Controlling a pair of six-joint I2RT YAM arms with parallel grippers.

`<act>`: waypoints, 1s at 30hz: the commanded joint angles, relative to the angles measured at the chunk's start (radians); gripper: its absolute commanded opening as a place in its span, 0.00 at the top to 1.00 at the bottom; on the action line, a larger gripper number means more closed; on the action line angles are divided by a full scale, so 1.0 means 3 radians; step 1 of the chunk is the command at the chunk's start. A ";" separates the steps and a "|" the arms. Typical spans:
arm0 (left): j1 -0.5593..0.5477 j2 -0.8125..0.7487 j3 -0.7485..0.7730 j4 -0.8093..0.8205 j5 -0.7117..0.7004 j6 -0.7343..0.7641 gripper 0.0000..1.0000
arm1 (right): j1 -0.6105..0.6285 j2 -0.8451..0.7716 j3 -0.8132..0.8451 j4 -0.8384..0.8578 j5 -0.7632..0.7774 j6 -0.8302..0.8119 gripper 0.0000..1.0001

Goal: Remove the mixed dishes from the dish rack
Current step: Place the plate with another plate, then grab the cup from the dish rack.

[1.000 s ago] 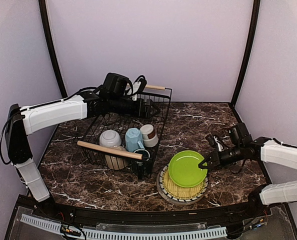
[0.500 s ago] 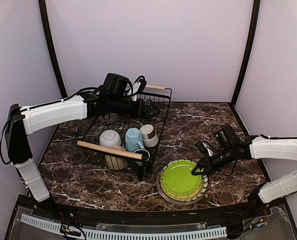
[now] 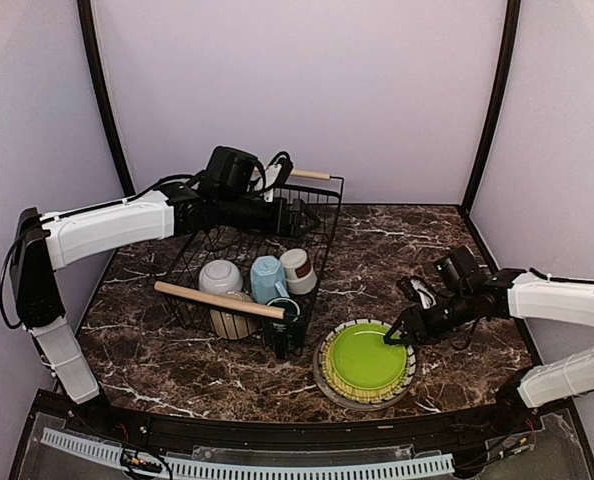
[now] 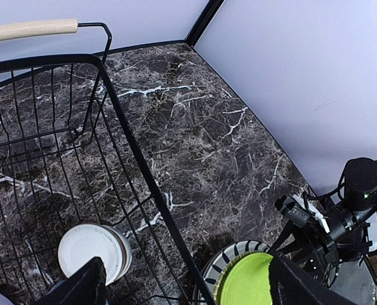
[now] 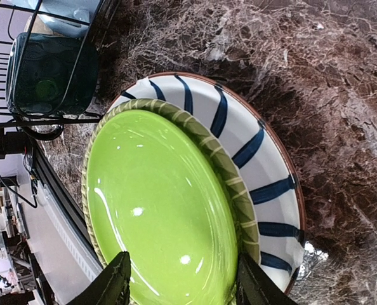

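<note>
**A:** Where's the glossy lime-green round plate (image 3: 365,357)?

**B:** It lies flat on a ribbed-rim green plate (image 5: 230,175) and a dark-and-white striped plate (image 5: 264,165). The stack sits on the dark marble tabletop (image 3: 397,245), just right of the black wire dish rack (image 3: 220,299).

**A:** Right gripper (image 3: 395,337)?

**B:** Fingers parted at that plate's edge, gripping nothing.

**A:** Left gripper (image 4: 185,260)?

**B:** Spread wide and empty above the rack's far end. A light blue mug (image 3: 267,277), a brown-white cup (image 3: 298,270) and a white bowl (image 3: 220,276) sit inside.

Bright, sharp pics; glare on lime-green plate (image 5: 163,203).
</note>
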 commanded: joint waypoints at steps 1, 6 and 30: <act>0.0025 -0.0126 -0.0028 -0.0120 -0.0036 0.0058 0.12 | 0.0024 -0.0104 0.0062 -0.0047 0.0152 -0.0008 0.45; 0.0026 -0.0113 0.0015 -0.0298 -0.0233 0.0134 0.12 | 0.0053 -0.0109 0.0010 0.0087 -0.0022 -0.0022 0.43; 0.0041 0.0275 0.0398 -0.1650 -0.1182 0.0481 0.11 | 0.0126 -0.0459 0.0208 0.0162 0.0891 0.0156 0.12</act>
